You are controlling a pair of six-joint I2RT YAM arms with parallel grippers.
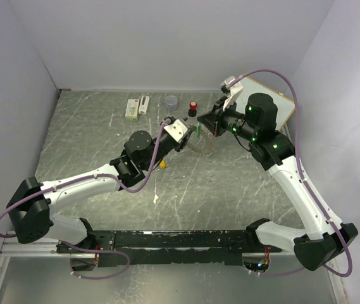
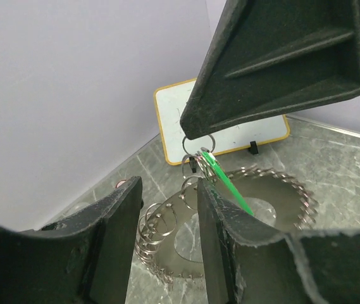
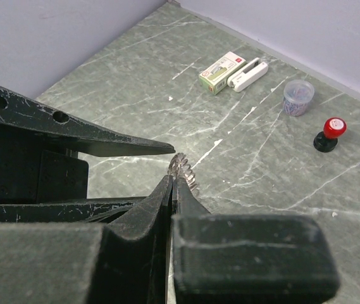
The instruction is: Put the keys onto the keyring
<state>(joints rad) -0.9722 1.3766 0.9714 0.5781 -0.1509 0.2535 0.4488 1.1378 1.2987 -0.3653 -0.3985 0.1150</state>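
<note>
The keyring (image 2: 274,196) (image 1: 203,145) is a silvery ring fringed with small loops, hanging tilted in the air from my right gripper. My right gripper (image 3: 172,181) is shut on one of its small loops, and its dark fingers (image 2: 281,63) come down from above in the left wrist view. The green key (image 2: 225,182) hangs at that pinched loop, and also shows in the top view (image 1: 197,132). My left gripper (image 2: 169,190) is open, its jaws astride the keyring's near fringe without closing on it. The yellow-orange key (image 1: 162,164) lies on the table beside the left wrist.
At the back stand a small box (image 3: 222,71), a white stapler (image 3: 248,74), a clear cup of clips (image 3: 298,97) and a red-capped black knob (image 3: 329,133). A whiteboard (image 2: 186,111) leans at the back right. Walls close three sides.
</note>
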